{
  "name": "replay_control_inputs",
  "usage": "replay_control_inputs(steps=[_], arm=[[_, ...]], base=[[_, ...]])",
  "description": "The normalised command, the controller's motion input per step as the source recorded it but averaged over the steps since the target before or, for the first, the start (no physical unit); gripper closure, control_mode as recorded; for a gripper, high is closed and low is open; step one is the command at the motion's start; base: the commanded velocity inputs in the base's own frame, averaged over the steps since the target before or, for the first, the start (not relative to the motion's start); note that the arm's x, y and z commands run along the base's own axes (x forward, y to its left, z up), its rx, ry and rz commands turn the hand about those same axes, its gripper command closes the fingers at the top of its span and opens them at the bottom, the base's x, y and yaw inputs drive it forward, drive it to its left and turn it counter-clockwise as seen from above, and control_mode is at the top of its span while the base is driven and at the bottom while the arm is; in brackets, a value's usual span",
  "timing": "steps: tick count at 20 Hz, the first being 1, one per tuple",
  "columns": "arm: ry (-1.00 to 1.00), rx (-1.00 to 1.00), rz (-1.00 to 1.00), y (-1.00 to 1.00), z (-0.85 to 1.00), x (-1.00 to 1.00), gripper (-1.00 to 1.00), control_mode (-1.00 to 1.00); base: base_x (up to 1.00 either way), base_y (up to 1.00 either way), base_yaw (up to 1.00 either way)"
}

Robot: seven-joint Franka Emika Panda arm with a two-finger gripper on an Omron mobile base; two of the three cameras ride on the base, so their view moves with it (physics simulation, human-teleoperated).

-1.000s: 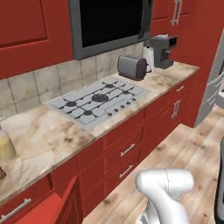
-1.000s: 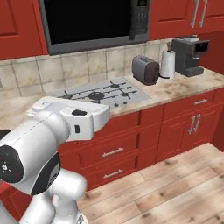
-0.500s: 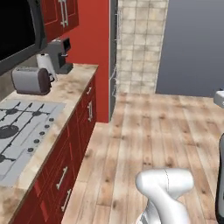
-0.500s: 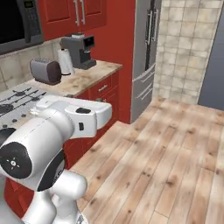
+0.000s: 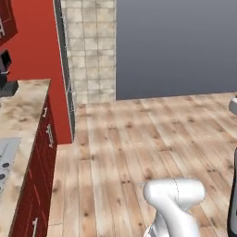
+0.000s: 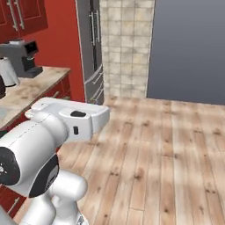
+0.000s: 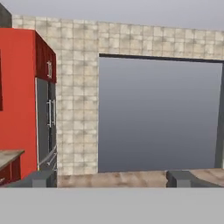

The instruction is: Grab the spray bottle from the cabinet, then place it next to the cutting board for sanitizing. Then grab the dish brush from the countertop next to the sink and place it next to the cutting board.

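Countertop [image 5: 21, 106]: beige veined slab running along the left side, its thick front edge bordering the open floor; its far end is meeting a red side panel [image 5: 34, 55].
Coffee machine [image 6: 22, 57]: dark unit standing on the countertop near its far end, a white paper towel roll [image 6: 6, 72] just beside it.
Drawer fronts [image 5: 39, 171]: red, with steel handles, facing the floor below the slab.
Fridge [image 6: 90, 48]: tall grey steel unit standing beyond the red panel, against the tiled wall [image 6: 125, 44].
Wood floor [image 5: 139, 139]: pale planks stretching wide from the drawer fronts to the far wall.
Grey opening [image 5: 176, 46]: wide gap in the tiled wall at the far side of the floor.
Gripper [image 7: 109, 178]: fingers [image 7: 37, 178] showing spread well apart, nothing between them, pointing level toward the grey opening.
Arm: white, folded close over the base.
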Motion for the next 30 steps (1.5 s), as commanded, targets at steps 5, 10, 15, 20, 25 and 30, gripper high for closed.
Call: replay_control_inputs(steps=[5,10,15,20,25,30], arm=[[0.00,0.00,0.00,0.00,0.00,0.00,-1.00,1.00],[0.00,0.00,0.00,0.00,0.00,0.00,-1.00,1.00],[0.00,0.00,0.00,0.00,0.00,0.00,-1.00,1.00],[0.00,0.00,0.00,0.00,0.00,0.00,-1.00,1.00],[0.00,0.00,0.00,0.00,0.00,0.00,-1.00,1.00],[0.00,0.00,0.00,0.00,0.00,0.00,-1.00,1.00]], base=[[0.61,0.00,-0.73],[0.73,0.13,-0.67],[0.82,0.22,-0.57],[0.67,0.18,-0.75],[0.60,0.20,-0.78],[0.42,0.01,-0.79]])
